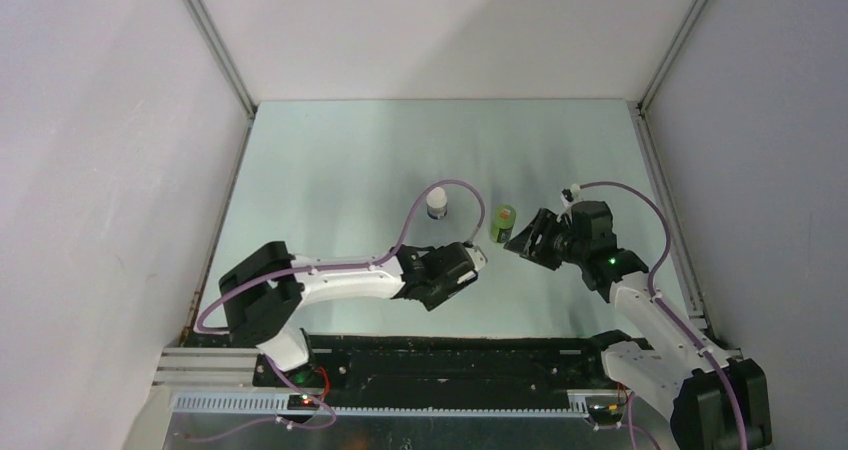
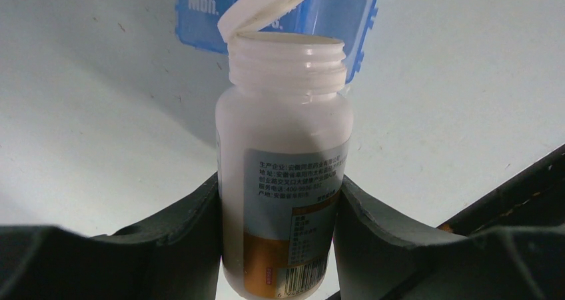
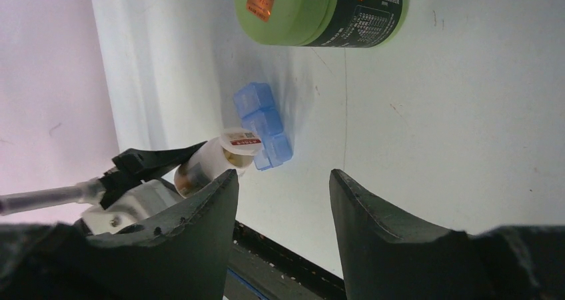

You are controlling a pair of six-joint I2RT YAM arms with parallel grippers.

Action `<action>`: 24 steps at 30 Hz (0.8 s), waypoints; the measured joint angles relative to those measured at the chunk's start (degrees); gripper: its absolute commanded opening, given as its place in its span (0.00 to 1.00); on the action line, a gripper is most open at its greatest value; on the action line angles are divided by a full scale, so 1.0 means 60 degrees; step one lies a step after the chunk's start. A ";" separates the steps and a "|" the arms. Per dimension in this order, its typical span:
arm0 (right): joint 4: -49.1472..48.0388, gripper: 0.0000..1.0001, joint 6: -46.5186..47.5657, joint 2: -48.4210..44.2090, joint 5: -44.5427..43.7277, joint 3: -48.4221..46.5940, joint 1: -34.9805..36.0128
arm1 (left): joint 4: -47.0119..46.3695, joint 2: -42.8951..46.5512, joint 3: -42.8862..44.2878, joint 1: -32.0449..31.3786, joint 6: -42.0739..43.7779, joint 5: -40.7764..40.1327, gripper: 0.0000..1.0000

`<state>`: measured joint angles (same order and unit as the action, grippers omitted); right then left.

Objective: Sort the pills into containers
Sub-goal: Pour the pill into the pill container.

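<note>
My left gripper [image 1: 470,263] is shut on a white pill bottle [image 2: 283,173] with a printed label. Its flip cap [image 2: 266,3] stands open and its mouth points at the translucent blue pill box [image 2: 200,17] marked "Mon.", just beyond it on the table. One compartment [image 2: 343,10] at the box's end looks open. In the right wrist view the box [image 3: 263,123] lies by the held bottle [image 3: 210,160]. My right gripper [image 3: 280,187] is open and empty, above the table right of the box. No pills show.
A green round bottle [image 1: 502,222] stands just beyond my right gripper [image 1: 525,240] and shows in the right wrist view [image 3: 320,10]. A white-capped bottle [image 1: 437,203] stands further left. The table's black front edge [image 3: 286,253] runs below my right fingers.
</note>
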<state>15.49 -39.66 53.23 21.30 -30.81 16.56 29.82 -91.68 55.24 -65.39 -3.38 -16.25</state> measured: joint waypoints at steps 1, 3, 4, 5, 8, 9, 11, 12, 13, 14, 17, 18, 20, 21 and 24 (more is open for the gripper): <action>-0.0022 0.57 -0.0004 0.0000 0.0015 0.0000 -0.0018 | 0.0087 -0.0058 0.0026 -0.0029 0.0000 -0.0040 0.00; -0.0076 0.57 -0.0036 0.0000 0.0047 0.0000 -0.0055 | 0.0291 -0.0186 0.0109 -0.0098 0.0000 -0.0131 0.00; -0.0106 0.57 -0.0051 0.0000 0.0073 0.0000 -0.0076 | 0.0386 -0.0240 0.0157 -0.0135 0.0000 -0.0193 0.00; -0.0131 0.57 -0.0066 0.0000 0.0087 0.0004 -0.0095 | 0.0466 -0.0288 0.0208 -0.0160 0.0000 -0.0244 0.00; -0.0197 0.57 -0.0109 0.0000 0.0171 0.0022 -0.0153 | 0.0641 -0.0346 0.0313 -0.0229 -0.0004 -0.0324 0.00; -0.0240 0.57 -0.0135 0.0004 0.0204 0.0044 -0.0175 | 0.0656 -0.0346 0.0317 -0.0244 -0.0007 -0.0350 0.00; -0.0335 0.56 -0.0168 0.0033 0.0277 0.0087 -0.0215 | 0.0714 -0.0346 0.0317 -0.0266 -0.0007 -0.0415 0.00; -0.0386 0.56 -0.0204 0.0069 0.0310 0.0106 -0.0229 | 0.0765 -0.0346 0.0328 -0.0273 -0.0004 -0.0459 0.00; -0.0437 0.56 -0.0229 0.0102 0.0350 0.0117 -0.0240 | 0.0838 -0.0361 0.0364 -0.0273 -0.0004 -0.0492 0.00; -0.0495 0.56 -0.0302 0.0149 0.0372 0.0127 -0.0248 | 0.0929 -0.0368 0.0437 -0.0273 -0.0004 -0.0525 0.00; -0.0630 0.56 -0.0397 0.0222 0.0455 0.0138 -0.0262 | 0.1111 -0.0550 0.0750 -0.0280 0.0000 -0.0627 0.00; -0.0663 0.56 -0.0415 0.0237 0.0474 0.0138 -0.0273 | 0.1162 -0.0590 0.0838 -0.0284 0.0000 -0.0667 0.00; -0.0721 0.56 -0.0466 0.0248 0.0525 0.0138 -0.0288 | 0.1308 -0.0659 0.1038 -0.0313 0.0004 -0.0772 0.00; -0.0747 0.56 -0.0474 0.0251 0.0535 0.0138 -0.0295 | 0.1348 -0.0674 0.1100 -0.0324 0.0011 -0.0794 0.00; -0.0812 0.56 -0.0517 0.0251 0.0576 0.0178 -0.0339 | 0.1555 -0.0732 0.1311 -0.0386 0.0069 -0.0911 0.00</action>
<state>10.61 -42.76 54.74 24.75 -29.74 14.52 39.16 -96.07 63.11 -67.70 -2.96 -21.71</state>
